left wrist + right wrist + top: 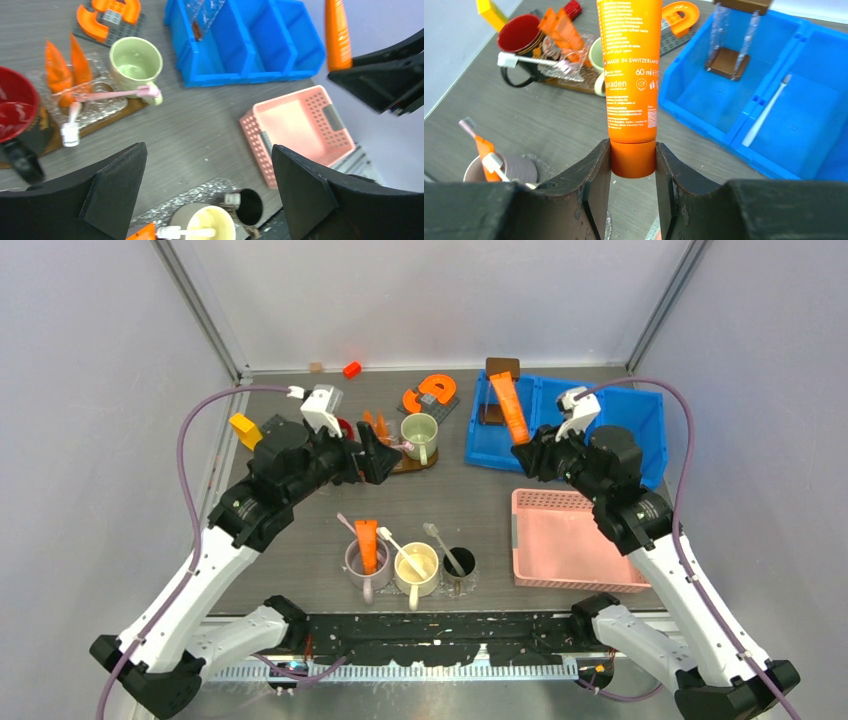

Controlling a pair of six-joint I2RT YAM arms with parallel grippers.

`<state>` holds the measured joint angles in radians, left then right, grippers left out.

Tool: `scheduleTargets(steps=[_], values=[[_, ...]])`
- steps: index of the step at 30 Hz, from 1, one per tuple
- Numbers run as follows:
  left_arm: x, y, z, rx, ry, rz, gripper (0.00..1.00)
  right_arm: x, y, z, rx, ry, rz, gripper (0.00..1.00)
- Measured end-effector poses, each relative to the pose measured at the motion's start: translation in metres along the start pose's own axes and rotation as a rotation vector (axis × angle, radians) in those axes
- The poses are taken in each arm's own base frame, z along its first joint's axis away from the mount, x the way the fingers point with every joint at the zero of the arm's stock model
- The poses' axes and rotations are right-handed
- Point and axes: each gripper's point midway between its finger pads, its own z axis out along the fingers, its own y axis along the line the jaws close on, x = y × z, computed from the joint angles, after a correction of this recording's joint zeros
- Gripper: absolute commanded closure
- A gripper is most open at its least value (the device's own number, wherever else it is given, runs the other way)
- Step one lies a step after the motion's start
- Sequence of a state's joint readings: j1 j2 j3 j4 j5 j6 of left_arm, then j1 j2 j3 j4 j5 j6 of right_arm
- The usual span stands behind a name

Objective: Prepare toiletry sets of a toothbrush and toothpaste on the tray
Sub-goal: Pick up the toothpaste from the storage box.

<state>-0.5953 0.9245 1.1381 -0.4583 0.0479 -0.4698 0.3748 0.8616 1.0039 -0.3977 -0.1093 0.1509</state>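
Observation:
My right gripper point(524, 452) point(633, 150) is shut on the cap end of an orange toothpaste tube point(510, 405) point(630, 65) and holds it up over the left part of the blue bins. The tube also shows in the left wrist view point(336, 35). My left gripper point(377, 455) point(207, 150) is open and empty, above the table's middle. The pink tray point(570, 540) point(300, 125) holds nothing. Toothbrushes point(400, 543) stand in the front mugs, with one toothpaste tube point(367, 545). Two more tubes point(60, 70) and a pink toothbrush point(115, 93) lie on the back board. A white toothbrush point(766, 110) lies in a blue bin.
Blue bins point(650, 410) stand at the back right with a brown stand point(502, 368). A green mug point(420, 435), a red mug point(15, 107), an orange C-shaped block point(430, 390), a small orange cube point(351, 369) and a yellow block point(245, 430) sit at the back.

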Motion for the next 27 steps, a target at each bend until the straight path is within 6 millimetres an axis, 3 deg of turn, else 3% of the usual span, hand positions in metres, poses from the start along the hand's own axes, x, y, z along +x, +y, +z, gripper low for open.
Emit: scheduleTargets(steps=[11, 18, 27], values=[[-0.011, -0.032, 0.033, 0.109, 0.044, -0.165, 0.05, 0.018, 0.056, -0.004, -0.185, 0.034, -0.1, 0.99], [-0.024, -0.046, 0.053, 0.149, 0.042, -0.245, 0.08, 0.022, 0.077, -0.009, -0.254, 0.034, -0.146, 0.99], [-0.021, -0.057, 0.077, 0.196, 0.083, -0.34, 0.19, 0.029, 0.094, -0.013, -0.302, 0.046, -0.201, 0.99]])
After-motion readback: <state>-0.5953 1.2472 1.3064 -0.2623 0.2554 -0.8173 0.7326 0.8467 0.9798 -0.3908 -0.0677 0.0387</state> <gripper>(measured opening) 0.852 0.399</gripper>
